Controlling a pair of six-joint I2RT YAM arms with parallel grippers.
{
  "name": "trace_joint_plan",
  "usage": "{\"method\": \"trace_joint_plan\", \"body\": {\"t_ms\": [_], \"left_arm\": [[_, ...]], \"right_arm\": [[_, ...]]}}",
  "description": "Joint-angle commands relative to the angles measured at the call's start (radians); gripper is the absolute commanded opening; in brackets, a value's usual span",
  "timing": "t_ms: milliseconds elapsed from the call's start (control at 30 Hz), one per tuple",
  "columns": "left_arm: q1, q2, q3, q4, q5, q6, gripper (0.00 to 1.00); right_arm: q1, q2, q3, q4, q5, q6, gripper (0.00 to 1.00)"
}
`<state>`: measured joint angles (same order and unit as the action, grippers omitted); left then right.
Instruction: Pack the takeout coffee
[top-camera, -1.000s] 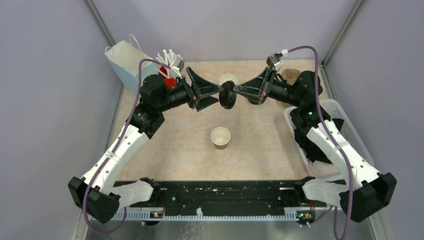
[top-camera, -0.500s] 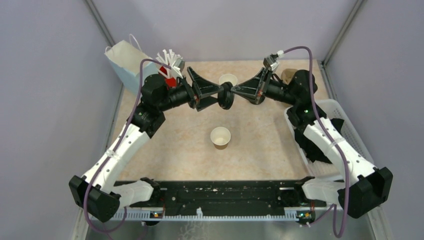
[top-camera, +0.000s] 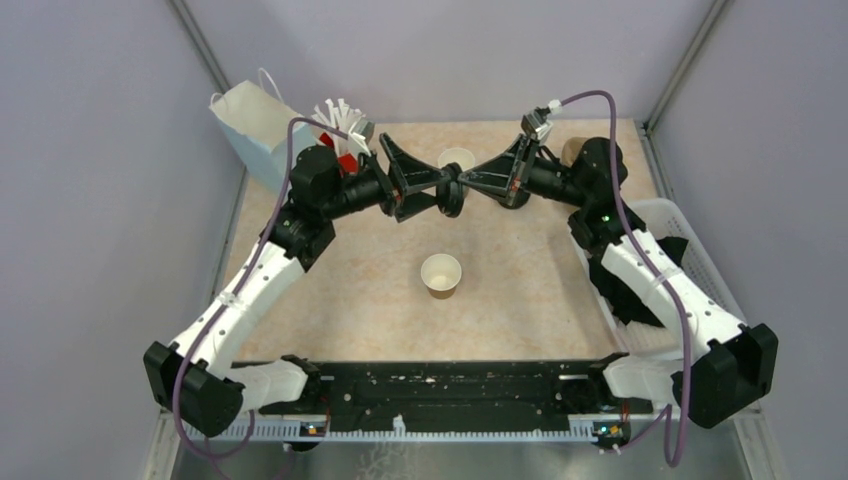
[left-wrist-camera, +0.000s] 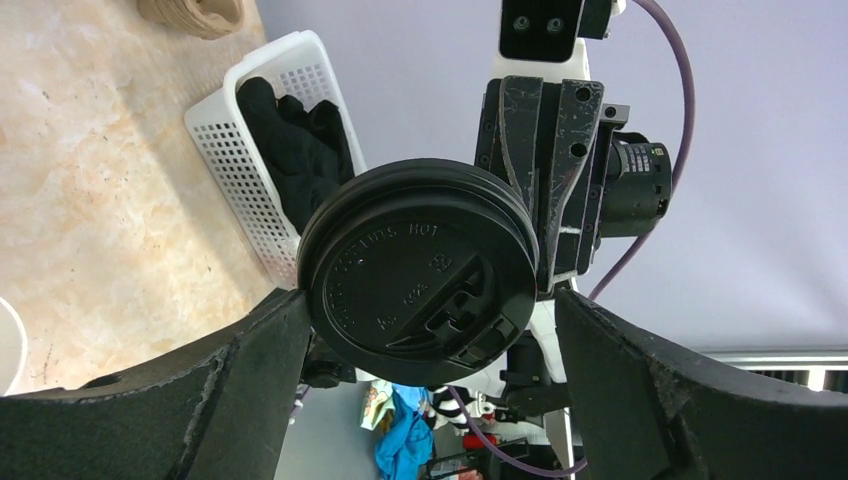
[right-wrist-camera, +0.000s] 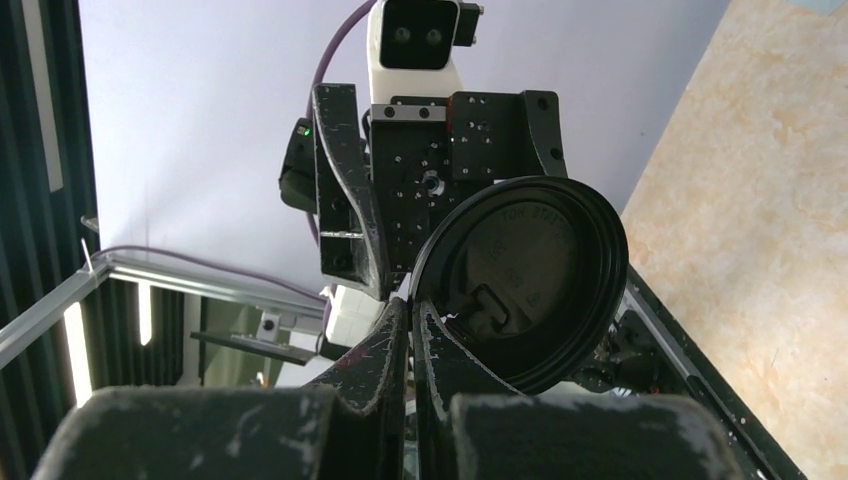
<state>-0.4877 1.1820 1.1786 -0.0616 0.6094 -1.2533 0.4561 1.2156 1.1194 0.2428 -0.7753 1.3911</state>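
Observation:
A round black lid hangs in the air above the back middle of the table. My right gripper is shut on its rim, fingers pinched together beside the lid. My left gripper is open, its fingers on either side of the lid; the left finger is at its edge and the right finger stands apart from it. A lidless brown cup with a white inside stands at the table's middle. A second open cup stands behind the grippers.
A white basket of black cloth sits at the right, also in the left wrist view. A roll of brown twine is back right. A red cup of white straws and a light blue paper bag are back left.
The right gripper and the lid have shifted slightly to the left. The right gripper stays shut on the lid and the left stays open around it.

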Motion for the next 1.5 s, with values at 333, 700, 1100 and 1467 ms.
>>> {"method": "trace_joint_plan", "body": {"t_ms": [333,700,1100,1467], "left_arm": [[-0.005,0.040,0.070,0.017,0.003,0.021,0.92],[-0.014,0.061,0.087,-0.006,-0.009,0.023,0.88],[-0.016,0.067,0.092,-0.022,-0.018,0.034,0.76],[-0.016,0.062,0.089,-0.067,-0.038,0.070,0.74]], "right_arm": [[0.013,0.012,0.011,0.008,-0.011,-0.031,0.00],[0.015,0.017,0.031,-0.036,-0.010,-0.065,0.00],[0.015,0.025,0.051,-0.089,-0.012,-0.104,0.00],[0.012,0.024,0.098,-0.228,0.008,-0.206,0.37]]}}
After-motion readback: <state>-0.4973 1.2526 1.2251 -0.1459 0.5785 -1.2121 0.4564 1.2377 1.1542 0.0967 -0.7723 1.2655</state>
